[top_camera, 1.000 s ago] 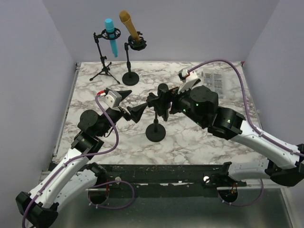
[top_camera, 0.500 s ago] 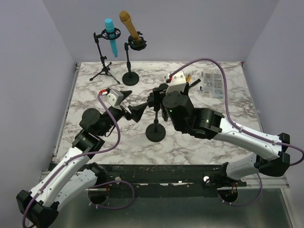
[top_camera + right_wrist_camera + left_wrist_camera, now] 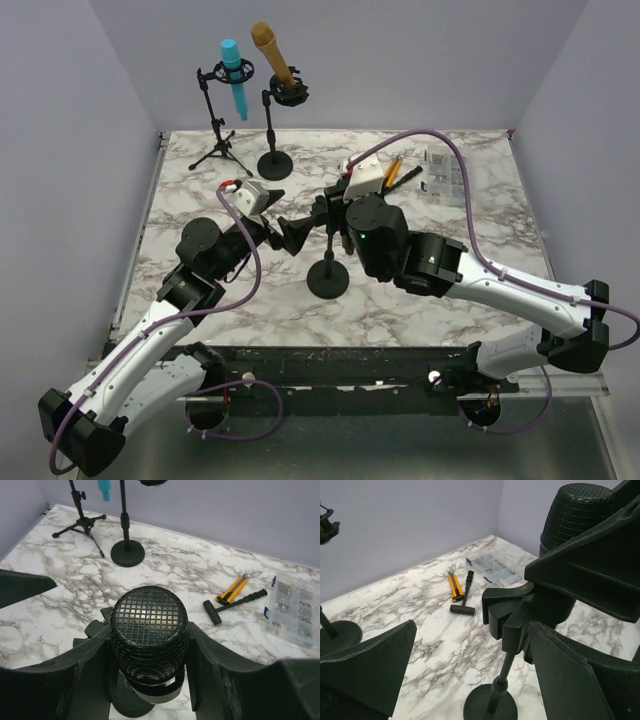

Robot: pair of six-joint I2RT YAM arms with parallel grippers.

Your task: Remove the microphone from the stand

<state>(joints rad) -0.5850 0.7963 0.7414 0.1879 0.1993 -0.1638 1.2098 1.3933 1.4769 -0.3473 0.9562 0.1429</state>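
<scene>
The black microphone (image 3: 149, 625) sits upright in the clip of its stand (image 3: 502, 675) near the middle of the marble desk (image 3: 280, 310), and the right fingers (image 3: 90, 675) pinch its body from both sides, just under the mesh head. The left fingers (image 3: 367, 670) are spread wide just beside the stand's pole and touch nothing. Farther right on the desk lie a black hammer (image 3: 465, 597), an orange utility knife (image 3: 454, 586) and a clear parts box (image 3: 492, 570), and at the far edge stand a blue microphone (image 3: 234, 75) and a gold microphone (image 3: 272, 55).
</scene>
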